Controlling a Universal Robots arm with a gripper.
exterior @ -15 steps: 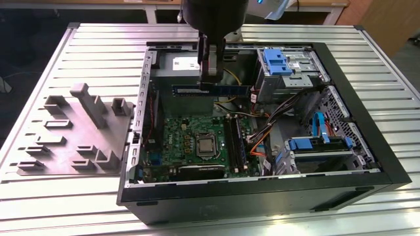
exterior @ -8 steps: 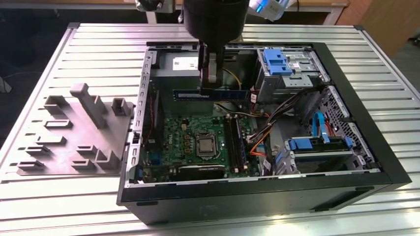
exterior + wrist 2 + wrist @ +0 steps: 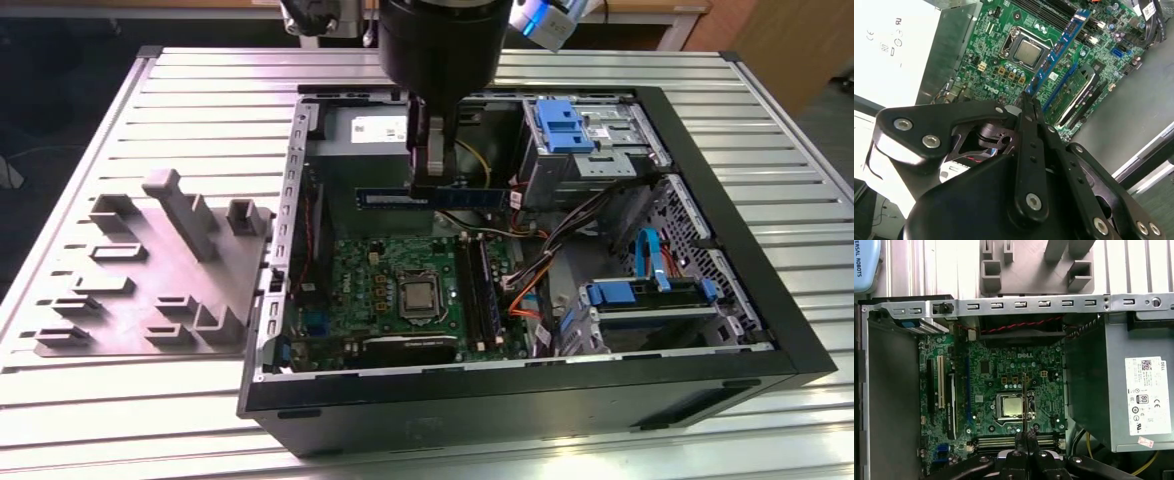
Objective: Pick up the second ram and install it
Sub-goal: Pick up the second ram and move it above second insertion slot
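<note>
Two fingers [image 3: 1029, 135] of the hand [image 3: 1026, 102] are pinched tight on the second ram [image 3: 1054, 52] — a blue-black stick gripped about mid-length and held level, clear above the green motherboard [image 3: 387, 290] (its processor [image 3: 419, 296] bare) inside the open computer case [image 3: 747, 330]. Beyond sits the grey power supply [image 3: 374, 130]. Farther off — on the slatted desk [image 3: 80, 400] — lies a grey fixture tray [image 3: 134, 290].

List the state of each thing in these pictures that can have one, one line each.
Second ram: gripped, held above the open case, not in a slot.
Gripper: shut on the second ram.
Computer case: lying flat, side panel off, inside exposed.
Processor: seated in its socket, uncovered.
</note>
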